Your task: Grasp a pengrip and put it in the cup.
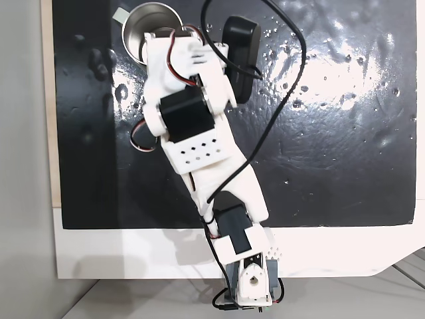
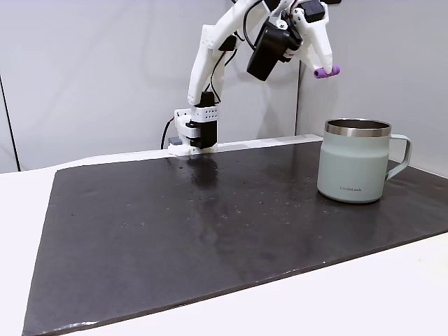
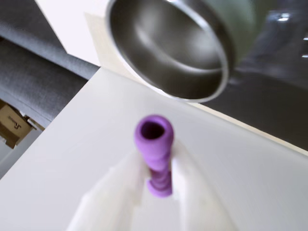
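From where I stand, the white arm (image 2: 210,56) is raised high over the dark mat (image 2: 210,224) on the desk (image 2: 392,294), and its claw (image 3: 159,166) is clamped on the pengrip (image 3: 155,149), a small purple ribbed tube whose open end sticks out past the fingertips. The pengrip (image 2: 327,71) hangs in the air well above the cup (image 2: 353,161), which stands upright on the mat, handle to the right in the side fixed view. From above, the arm covers part of the cup (image 1: 136,30).
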Robot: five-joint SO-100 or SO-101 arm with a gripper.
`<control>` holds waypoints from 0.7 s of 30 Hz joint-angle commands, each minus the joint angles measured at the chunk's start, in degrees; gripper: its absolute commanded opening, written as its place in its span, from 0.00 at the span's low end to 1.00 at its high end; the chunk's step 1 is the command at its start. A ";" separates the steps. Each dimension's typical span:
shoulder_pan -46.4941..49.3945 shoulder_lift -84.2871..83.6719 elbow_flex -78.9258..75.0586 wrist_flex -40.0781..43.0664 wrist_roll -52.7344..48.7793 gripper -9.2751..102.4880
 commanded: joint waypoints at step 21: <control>-2.90 -13.54 -16.61 -4.48 -2.64 0.17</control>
